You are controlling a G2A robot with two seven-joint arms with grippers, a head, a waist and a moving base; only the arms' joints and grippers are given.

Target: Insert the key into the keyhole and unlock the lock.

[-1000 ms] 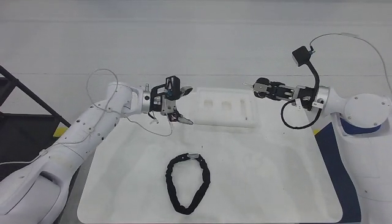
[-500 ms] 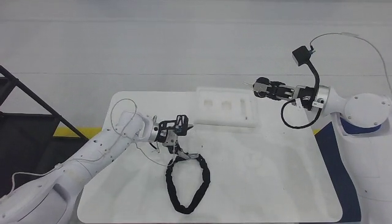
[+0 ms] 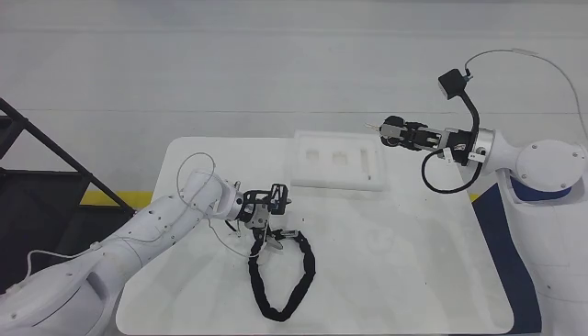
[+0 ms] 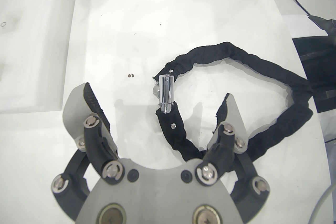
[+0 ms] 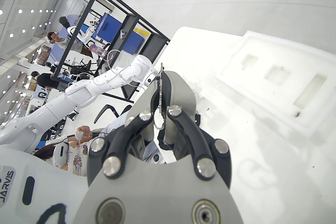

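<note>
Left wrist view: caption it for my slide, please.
Open left gripper hovers by the chrome cylinder of the chain lock on the table, foam tray nearby.

text: none legible | surfaces: table [image 3: 413,272], foam block [image 3: 340,182], chain lock [image 3: 307,267] | numbers, signs: none

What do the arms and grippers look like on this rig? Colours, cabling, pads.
Both arms are glossy white shells: the left arm carries a thin white cable looped outside, the right arm a black cable loop and a black camera on a curved stalk. The left gripper and right gripper match: grey metal plates, black linkages with silver pins, black ribbed pads.
</note>
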